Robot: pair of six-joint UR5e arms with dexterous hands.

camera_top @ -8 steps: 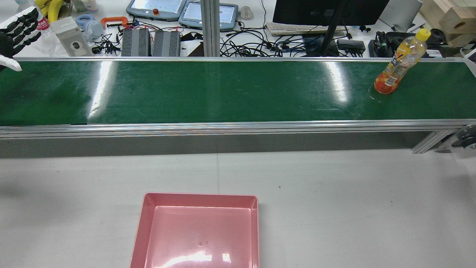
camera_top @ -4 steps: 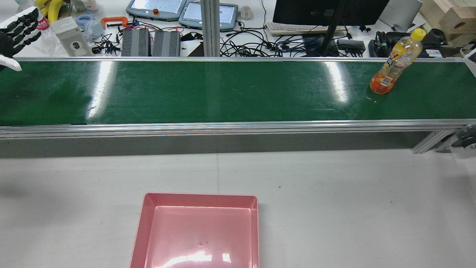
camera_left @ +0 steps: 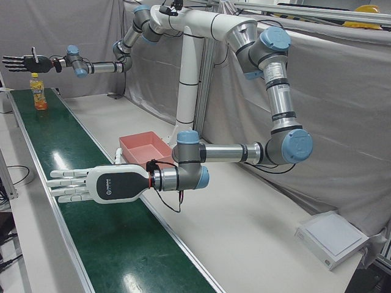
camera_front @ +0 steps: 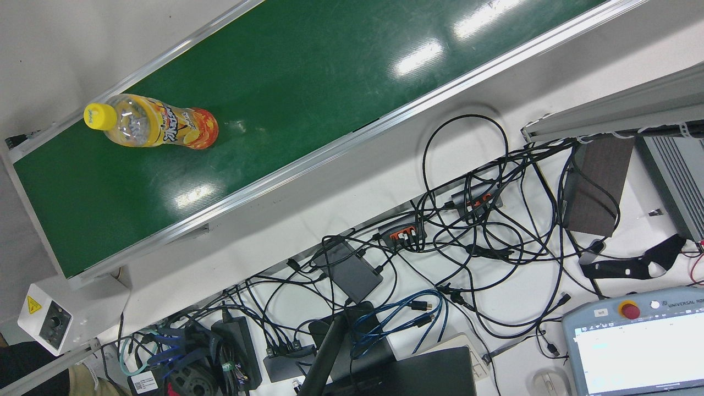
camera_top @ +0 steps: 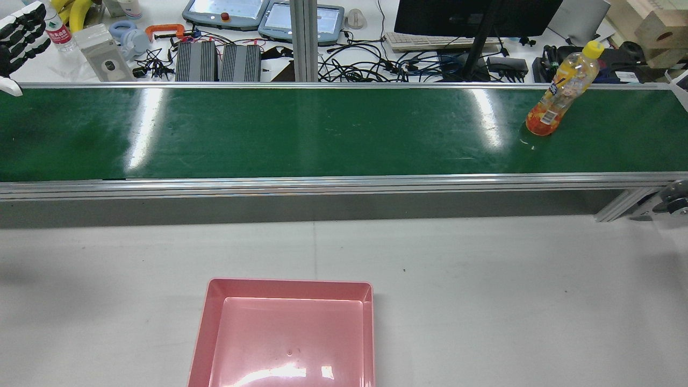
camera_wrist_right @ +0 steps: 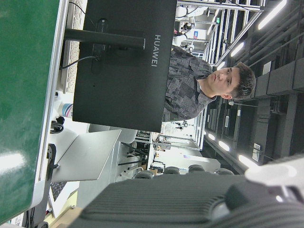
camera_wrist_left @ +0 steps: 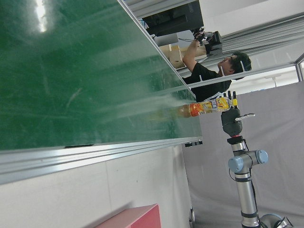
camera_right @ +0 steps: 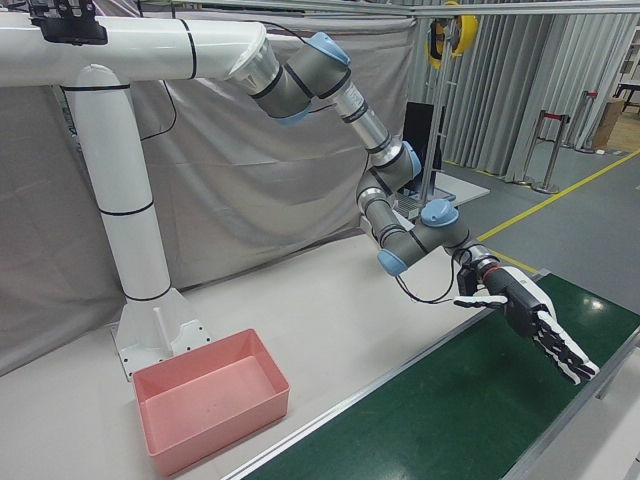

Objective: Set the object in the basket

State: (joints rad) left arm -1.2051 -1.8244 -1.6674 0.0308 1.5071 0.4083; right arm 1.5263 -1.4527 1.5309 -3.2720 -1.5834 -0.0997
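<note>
An orange drink bottle (camera_top: 559, 88) with a yellow cap stands upright on the green conveyor belt (camera_top: 322, 134), near its right end in the rear view. The front view shows this bottle (camera_front: 154, 127) from above. My right hand (camera_left: 21, 62) hovers just beyond and above the bottle (camera_left: 39, 91), fingers spread, holding nothing. My left hand (camera_top: 19, 37) floats over the belt's opposite end, open and flat, also empty; the left-front view shows that hand (camera_left: 91, 185) close up. The pink basket (camera_top: 290, 287) sits empty on the white table, nearer the robot than the belt.
Beyond the belt lies a bench with tangled cables (camera_front: 467, 231), a monitor (camera_top: 473, 16) and teach pendants (camera_top: 226, 13). A person (camera_wrist_left: 213, 71) stands past the belt's bottle end. White tabletop (camera_top: 484, 295) spreads between belt and basket.
The bottle has ridden the belt leftward in the rear view. My left hand has drifted slightly up and left toward that view's corner.
</note>
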